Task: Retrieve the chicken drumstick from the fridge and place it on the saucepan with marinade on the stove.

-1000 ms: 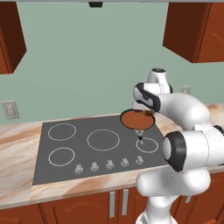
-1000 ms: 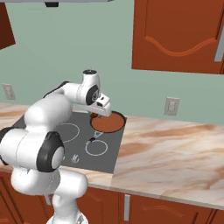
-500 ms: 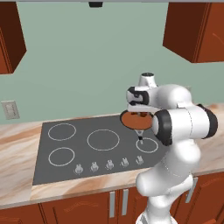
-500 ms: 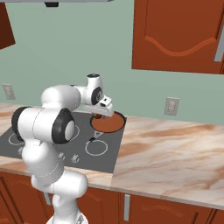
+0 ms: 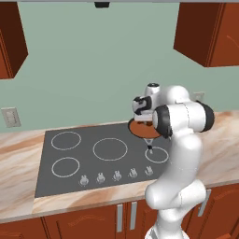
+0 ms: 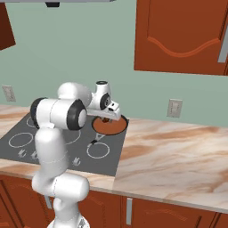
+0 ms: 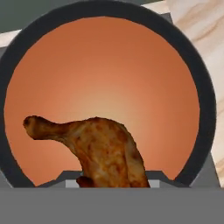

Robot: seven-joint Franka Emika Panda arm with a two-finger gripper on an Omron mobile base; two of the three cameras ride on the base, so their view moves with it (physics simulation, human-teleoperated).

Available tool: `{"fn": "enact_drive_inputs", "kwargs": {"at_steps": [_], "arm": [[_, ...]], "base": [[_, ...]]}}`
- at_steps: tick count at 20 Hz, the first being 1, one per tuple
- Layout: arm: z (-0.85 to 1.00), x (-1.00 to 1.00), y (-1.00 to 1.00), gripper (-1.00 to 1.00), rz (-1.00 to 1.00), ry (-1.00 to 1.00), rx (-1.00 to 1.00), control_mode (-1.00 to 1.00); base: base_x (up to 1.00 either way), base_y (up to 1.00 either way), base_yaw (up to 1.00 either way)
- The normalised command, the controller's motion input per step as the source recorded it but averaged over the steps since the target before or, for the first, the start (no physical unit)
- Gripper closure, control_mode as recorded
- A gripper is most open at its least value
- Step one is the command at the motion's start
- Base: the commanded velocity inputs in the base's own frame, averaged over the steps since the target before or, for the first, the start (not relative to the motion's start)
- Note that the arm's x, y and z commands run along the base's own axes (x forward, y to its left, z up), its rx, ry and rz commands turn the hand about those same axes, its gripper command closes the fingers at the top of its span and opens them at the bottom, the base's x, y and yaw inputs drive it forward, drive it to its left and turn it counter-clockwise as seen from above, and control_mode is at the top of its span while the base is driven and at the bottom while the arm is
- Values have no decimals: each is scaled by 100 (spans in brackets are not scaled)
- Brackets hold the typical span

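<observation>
In the hand view my gripper [image 7: 109,183] is shut on the chicken drumstick [image 7: 103,146], a brown piece whose thin bone end points left. It hangs just above the saucepan [image 7: 205,109], over the flat orange-brown marinade [image 7: 109,70]; the fingertips are hidden behind the meat. The left base view shows the gripper [image 5: 144,117] pointing down over the saucepan [image 5: 138,130] on the back right burner of the stove [image 5: 88,163]. From the right base view, the gripper [image 6: 106,118] hovers over the same saucepan [image 6: 111,128]. The fridge is out of view.
The pan's handle [image 5: 150,143] points toward the front right burner ring [image 5: 157,155]. Silver knobs [image 5: 116,175] line the stove's front edge. Marble counter [image 6: 178,151] runs to the right of the stove [image 6: 100,164]. Wood cabinets [image 6: 178,35] hang above, and a wall outlet [image 6: 174,108] sits behind.
The arm's elbow has swung up and folded more upright, while the hand shifted a little and stays over the saucepan with the drumstick still gripped.
</observation>
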Motion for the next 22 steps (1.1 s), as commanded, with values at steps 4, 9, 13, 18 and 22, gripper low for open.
{"fn": "enact_drive_inputs", "kwargs": {"at_steps": [4,9,13,18,22], "arm": [[-57,45,-3,100,0,3,0,-100],[-41,31,-6,100,3,4,0,-100],[-14,24,-31,100,8,0,6,-100],[-6,0,0,-100,2,2,0,-100],[0,0,0,-100,0,8,0,-100]], "base": [[0,0,0],[0,0,0],[0,0,0],[0,0,0],[0,0,0]]}}
